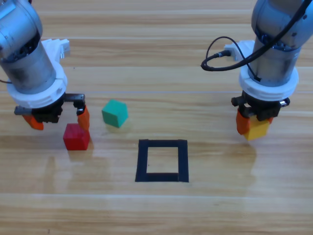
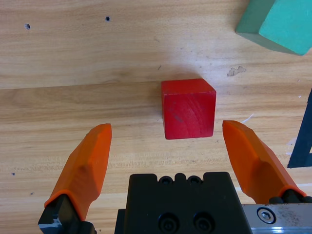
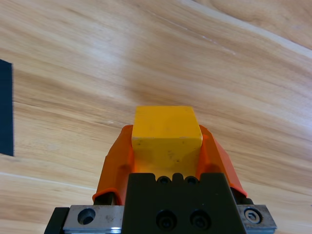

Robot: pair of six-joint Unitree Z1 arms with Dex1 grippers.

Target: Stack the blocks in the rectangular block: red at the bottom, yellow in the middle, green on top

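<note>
Left gripper [image 2: 165, 141], jaws spread wide and holding nothing, hangs just above the table [image 1: 156, 215] toward its left edge; in the left wrist view the red cube [image 2: 188, 108] sits just past the jaw tips, off-centre in the gap, nearer the right-hand jaw, and not touched. We see the red cube [image 1: 76, 136] resting flat in the high view, one face square to the jaws; being a cube, it has no long axis to align. Beyond it, nearer the table's middle, the green cube [image 1: 115, 113] rests turned a little askew, a corner toward the tape, close to the red but apart from it. The black tape rectangle [image 1: 162, 160] lies at the table's centre with nothing inside it, its sides running roughly parallel to the table's edges. Farthest off, toward the right edge, the right gripper [image 1: 254, 125] is clamped on the yellow cube [image 3: 166, 134], carried clear of the wood. We judge the step in hand to be the pick of the red cube, since it must go down first: the next move calls for lowering the left jaws astride it and closing.
</note>
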